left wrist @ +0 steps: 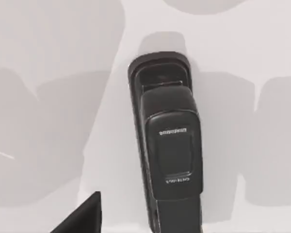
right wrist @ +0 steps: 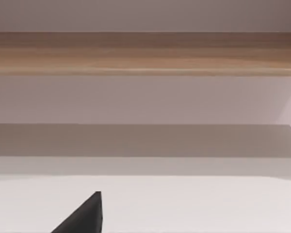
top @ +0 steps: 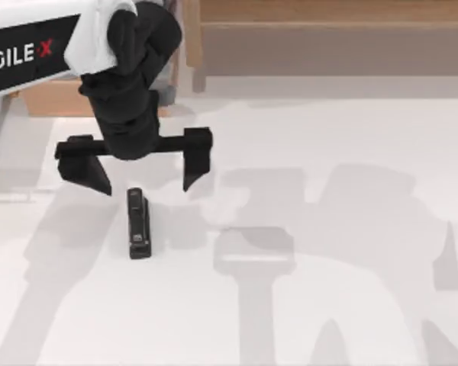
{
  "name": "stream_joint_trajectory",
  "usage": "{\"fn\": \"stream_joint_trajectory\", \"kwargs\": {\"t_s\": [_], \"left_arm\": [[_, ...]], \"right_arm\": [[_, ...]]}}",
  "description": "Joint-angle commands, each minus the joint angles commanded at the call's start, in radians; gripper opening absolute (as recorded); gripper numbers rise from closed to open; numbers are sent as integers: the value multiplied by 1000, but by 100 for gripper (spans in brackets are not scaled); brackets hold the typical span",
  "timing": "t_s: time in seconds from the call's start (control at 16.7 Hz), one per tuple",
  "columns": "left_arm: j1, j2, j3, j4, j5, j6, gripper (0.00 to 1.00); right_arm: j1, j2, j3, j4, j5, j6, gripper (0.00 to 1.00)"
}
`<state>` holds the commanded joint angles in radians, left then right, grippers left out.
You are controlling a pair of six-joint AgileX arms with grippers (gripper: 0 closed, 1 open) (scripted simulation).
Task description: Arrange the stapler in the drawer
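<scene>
1. The left end effector [top: 146,177] hung over the left part of the tabletop [top: 343,305], its two fingers spread wide apart and holding nothing; one finger [top: 90,169] stood to the left and the other to the right of the wrist.
2. The stapler [top: 138,223] lay flat on the tabletop just in front of that end effector, roughly between the lines of the two fingers, its long axis running toward the near edge. In the left wrist view the stapler [left wrist: 167,145] sat nearly centred, slightly tilted from the camera's axis.
3. The drawer [top: 57,97] seemed to be the tan wooden piece at the far left, partly hidden behind the left arm; the stapler was still well apart from it, so the task appeared to be at the pre-grasp stage.
4. A long brown wooden shelf unit [top: 328,38] ran along the far side; the right wrist view faced its shelf unit [right wrist: 145,53].
5. The right end effector's opening could not be judged; a dark fingertip [right wrist: 85,216] was visible there.
6. Risks, as I judged them: the fingers closing off-centre could pivot the narrow stapler; a descent slightly askew could land a fingertip on top and push it away; a shallow grip could let it slip during carry.
</scene>
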<state>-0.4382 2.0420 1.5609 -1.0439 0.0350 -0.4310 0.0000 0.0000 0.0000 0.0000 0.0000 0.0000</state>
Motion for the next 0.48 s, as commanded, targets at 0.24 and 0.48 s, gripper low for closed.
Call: {"fn": "stream_joint_trajectory", "kwargs": {"t_s": [0.24,0.48], "left_arm": [[15,2,45,-90,-35,-88,100],[12,-1,42,-88,-34,-86,100]], "right_arm": [[0,0,0,0,0,0,100],[0,0,0,0,0,0,100]]}}
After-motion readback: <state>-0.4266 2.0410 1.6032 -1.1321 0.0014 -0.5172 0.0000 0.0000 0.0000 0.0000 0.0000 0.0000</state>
